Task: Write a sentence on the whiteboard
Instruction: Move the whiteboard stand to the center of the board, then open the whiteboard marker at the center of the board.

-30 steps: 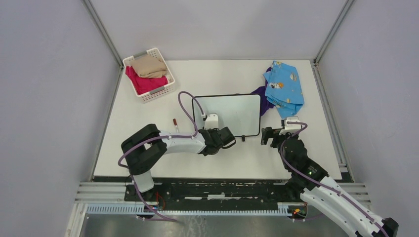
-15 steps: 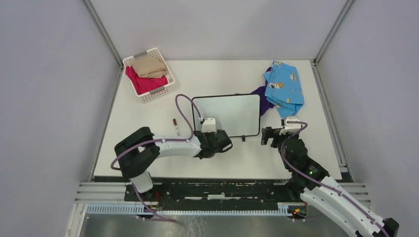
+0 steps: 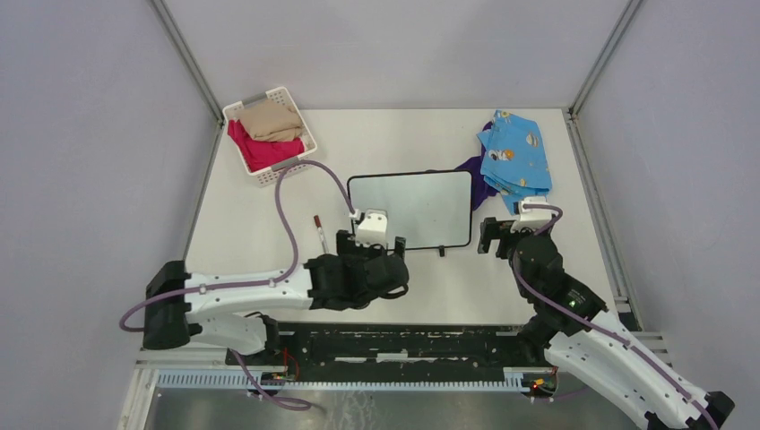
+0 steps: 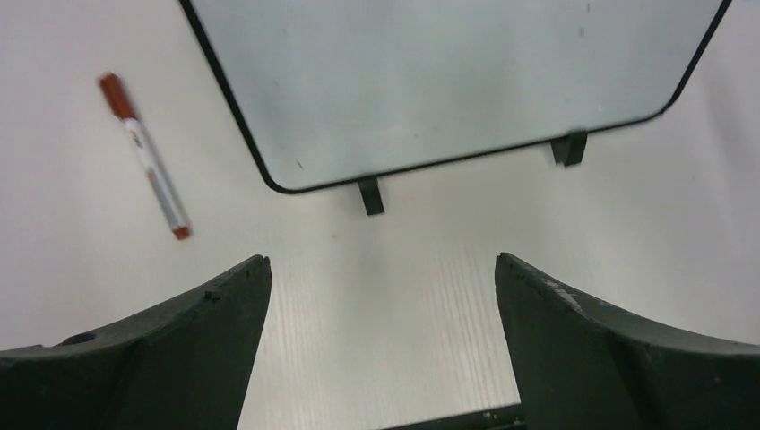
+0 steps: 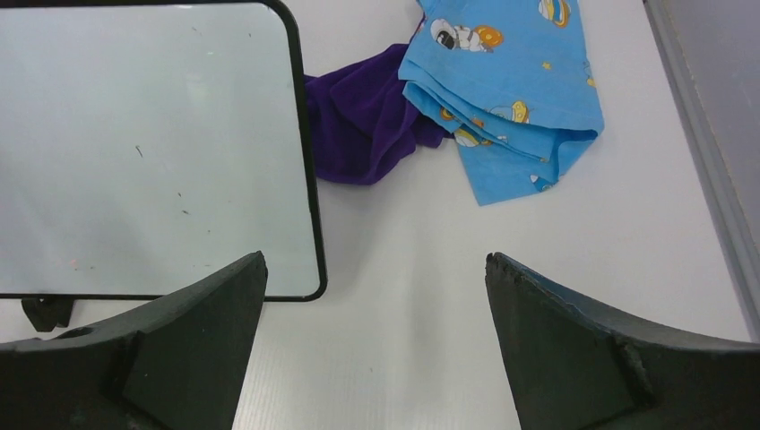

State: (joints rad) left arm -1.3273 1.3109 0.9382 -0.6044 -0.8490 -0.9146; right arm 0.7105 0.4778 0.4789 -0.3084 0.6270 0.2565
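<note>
The whiteboard (image 3: 410, 209) lies flat mid-table, black-framed, blank apart from a few faint specks, with two black feet on its near edge. It fills the top of the left wrist view (image 4: 448, 72) and the left of the right wrist view (image 5: 143, 152). A red-capped marker (image 3: 317, 226) (image 4: 143, 154) lies on the table left of the board. My left gripper (image 3: 370, 242) (image 4: 381, 258) is open and empty, just short of the board's near-left corner. My right gripper (image 3: 504, 233) (image 5: 375, 255) is open and empty off the board's near-right corner.
A white basket (image 3: 297, 166) holding beige and pink cloths sits at the back left. A folded blue patterned cloth (image 3: 515, 159) (image 5: 502, 81) lies over a purple cloth (image 3: 475, 179) (image 5: 363, 125) right of the board. Metal rails run along the table's sides.
My left gripper opened wide and rose off the table, its arm stretching out low to the left. The right gripper rose slightly.
</note>
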